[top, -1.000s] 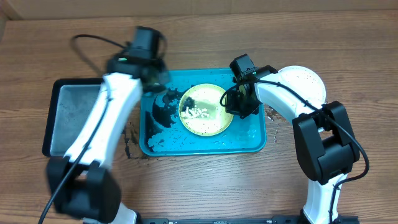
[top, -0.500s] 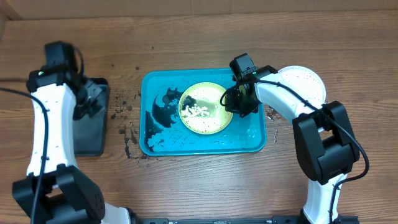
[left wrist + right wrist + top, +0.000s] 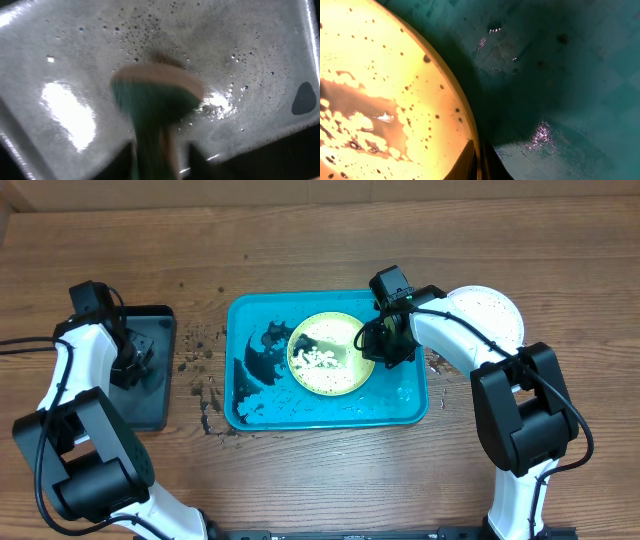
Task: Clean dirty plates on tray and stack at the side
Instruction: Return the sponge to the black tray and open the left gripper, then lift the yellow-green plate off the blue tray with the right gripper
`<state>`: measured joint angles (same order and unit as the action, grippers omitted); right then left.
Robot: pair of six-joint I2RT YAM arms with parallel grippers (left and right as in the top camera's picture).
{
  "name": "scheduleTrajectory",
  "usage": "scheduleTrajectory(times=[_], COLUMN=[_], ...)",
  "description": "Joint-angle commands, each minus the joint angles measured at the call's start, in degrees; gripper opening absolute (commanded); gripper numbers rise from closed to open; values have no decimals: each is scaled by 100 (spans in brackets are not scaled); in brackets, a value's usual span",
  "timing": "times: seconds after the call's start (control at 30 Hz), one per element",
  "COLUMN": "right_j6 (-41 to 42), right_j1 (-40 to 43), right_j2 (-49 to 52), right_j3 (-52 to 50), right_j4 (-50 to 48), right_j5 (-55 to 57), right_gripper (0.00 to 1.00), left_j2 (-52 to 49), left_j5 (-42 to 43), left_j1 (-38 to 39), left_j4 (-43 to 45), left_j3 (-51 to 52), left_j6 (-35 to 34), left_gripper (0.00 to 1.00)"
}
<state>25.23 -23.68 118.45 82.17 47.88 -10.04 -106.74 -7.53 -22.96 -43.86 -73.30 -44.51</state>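
Right gripper (image 3: 481, 162): jaws pinched shut on rim of lime plate (image 3: 322, 358). Plate lies in teal tray (image 3: 400, 408). Left gripper (image 3: 132, 365) over grey tray (image 3: 152, 408); jaw state unclear, blurred green sponge (image 3: 155, 102) before it. White plate (image 3: 495, 312) on table (image 3: 300, 240), right of teal tray.

A grey tray (image 3: 150, 398) is sitting at the left of the table (image 3: 320, 240), its wet floor glistening behind a blurred green-and-tan object (image 3: 157, 97). Dark specks (image 3: 205, 392) are lying scattered just beside the tray.
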Motion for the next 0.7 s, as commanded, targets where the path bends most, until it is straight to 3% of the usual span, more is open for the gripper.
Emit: scheduleTrajectory(times=[0.0, 0.2, 0.67], right_j6=[-9, -11, -317], right_j1=[50, 50, 48], right_j2=[61, 61, -2], right_j3=[-46, 15, 1054], right_j4=[46, 42, 487], right_j5=[271, 271, 520], right_gripper=[4, 4, 4], left_j2=[-39, 188, 861], left_j5=[-11, 142, 1012], left_j1=[-13, -37, -26], left_j4=[52, -90, -468], left_j3=[7, -109, -120], left_j6=[-92, 39, 37], left_gripper=[83, 93, 100])
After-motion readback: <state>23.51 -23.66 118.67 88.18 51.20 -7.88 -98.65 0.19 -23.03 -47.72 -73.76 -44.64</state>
